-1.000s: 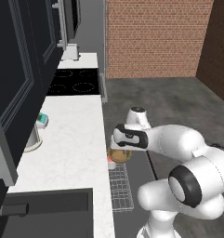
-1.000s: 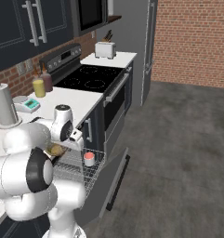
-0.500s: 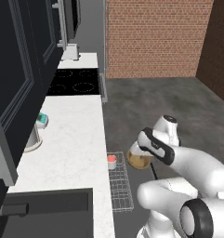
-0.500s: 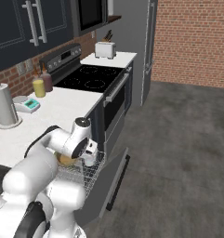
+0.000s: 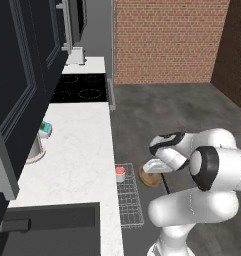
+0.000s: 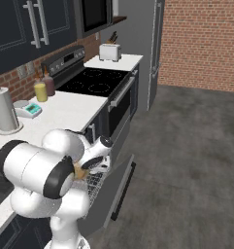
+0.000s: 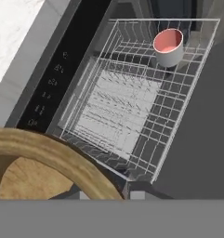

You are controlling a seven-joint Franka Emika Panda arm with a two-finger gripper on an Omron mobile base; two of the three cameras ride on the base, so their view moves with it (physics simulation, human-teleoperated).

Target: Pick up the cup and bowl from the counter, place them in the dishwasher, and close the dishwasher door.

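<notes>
The gripper (image 5: 153,170) was closed narrowly on the rim of the bowl (image 5: 150,176), holding it in the air over the outer edge of the dishwasher (image 7: 48,79) rack (image 7: 132,102). The cup (image 7: 168,47) stood upright in a far corner of the rack, well apart from the bowl. The rack's middle lay open.

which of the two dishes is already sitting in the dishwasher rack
The cup, pale with a pinkish-red inside, stands upright in the rack. The golden-brown bowl is up in the claw.
</notes>
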